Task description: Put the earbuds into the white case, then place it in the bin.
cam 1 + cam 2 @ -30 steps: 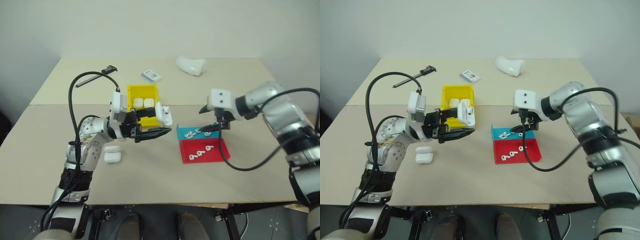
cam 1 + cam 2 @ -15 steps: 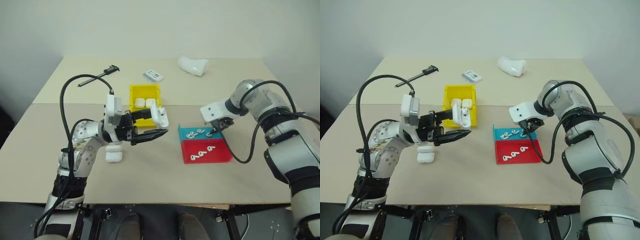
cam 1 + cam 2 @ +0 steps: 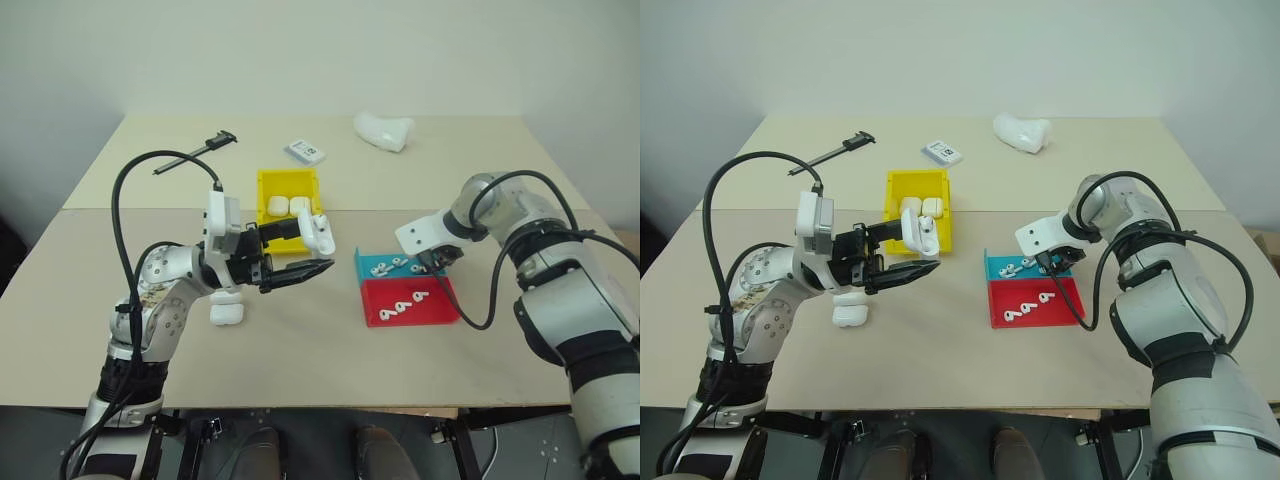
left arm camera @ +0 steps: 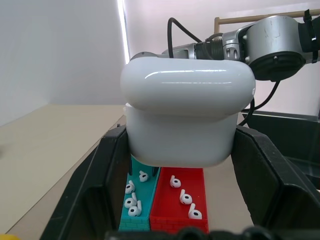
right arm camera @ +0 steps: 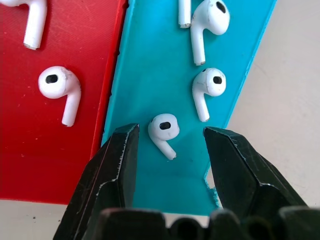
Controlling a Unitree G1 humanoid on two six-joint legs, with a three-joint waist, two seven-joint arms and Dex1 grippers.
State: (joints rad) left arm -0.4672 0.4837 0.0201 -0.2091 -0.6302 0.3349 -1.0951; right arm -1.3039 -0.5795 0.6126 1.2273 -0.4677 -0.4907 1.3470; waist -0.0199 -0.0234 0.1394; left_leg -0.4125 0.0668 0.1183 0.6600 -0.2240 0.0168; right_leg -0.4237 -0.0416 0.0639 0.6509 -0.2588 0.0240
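Observation:
My left gripper (image 3: 303,251) is shut on a white case (image 4: 186,116), held above the table in front of the yellow bin (image 3: 288,182); its rounded lid part sits above the body. My right gripper (image 5: 170,136) points down into the blue tray (image 5: 150,65), open, with one earbud (image 5: 163,128) lying on the tray floor between its fingers, untouched. More earbuds (image 5: 206,85) lie beside it in the blue tray. Three others (image 3: 405,304) rest in the red tray (image 3: 440,310).
Two white cases (image 3: 289,206) lie inside the bin, and one more (image 3: 227,307) sits on the table by my left arm. At the back of the table are a lumpy white object (image 3: 382,130), a small card (image 3: 303,151) and a black tool (image 3: 195,152).
My right gripper has dropped from above the blue tray down into it, turned to point steeply down, and its jaws have narrowed around one earbud. My left gripper keeps the case where it was.

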